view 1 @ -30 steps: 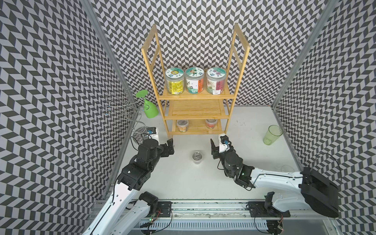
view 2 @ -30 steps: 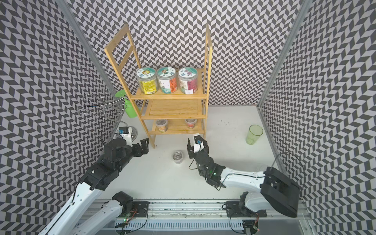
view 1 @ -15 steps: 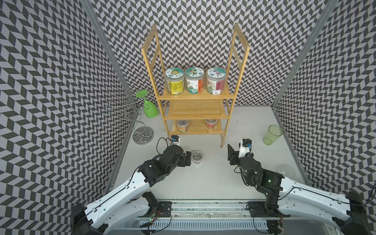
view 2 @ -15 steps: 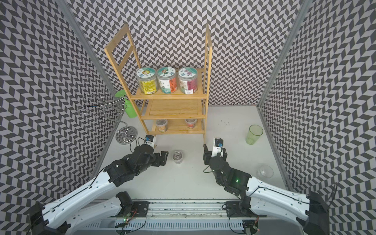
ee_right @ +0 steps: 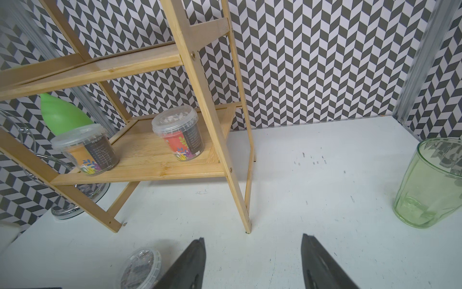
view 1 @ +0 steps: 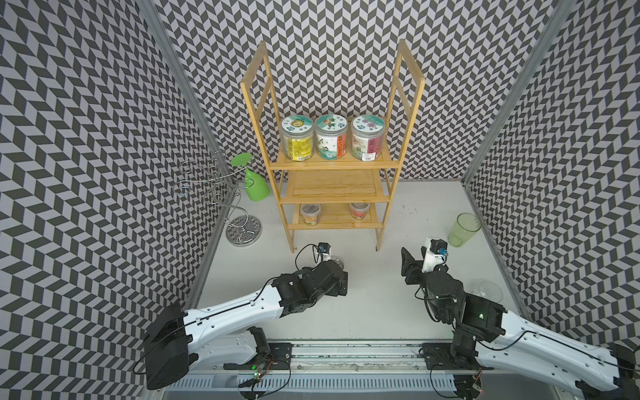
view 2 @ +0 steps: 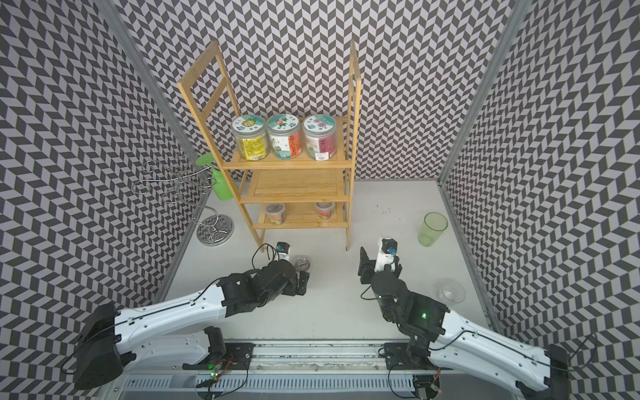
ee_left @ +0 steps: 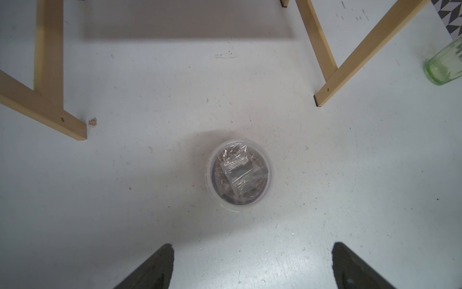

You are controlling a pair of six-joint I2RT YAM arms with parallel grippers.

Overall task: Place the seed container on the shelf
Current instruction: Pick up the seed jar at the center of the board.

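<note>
The seed container (ee_left: pixel 238 175), a small clear lidded tub, stands on the white table in front of the shelf (view 1: pixel 332 187); it also shows in both top views (view 2: pixel 302 263) and in the right wrist view (ee_right: pixel 141 267). My left gripper (ee_left: pixel 252 247) hovers over it, open wide, and the tub lies just beyond the fingertips, not between them. The left wrist hides most of the tub in a top view (view 1: pixel 337 266). My right gripper (ee_right: pixel 253 239) is open and holds nothing, off to the right of the tub near the shelf's front right leg (view 1: pixel 419 258).
Three tall jars (view 1: pixel 330 142) fill the shelf's top tier and two small tubs (ee_right: pixel 177 135) sit on the bottom one. A green cup (view 1: pixel 462 230) and a clear glass (view 1: pixel 488 291) stand at the right. A wire stand (view 1: pixel 239 221) with a hanging green glass (view 1: pixel 254 187) is at the left.
The left arm swung from beside the wire stand to above the seed container, and its jaws widened. The right arm drew back to the right, away from the container.
</note>
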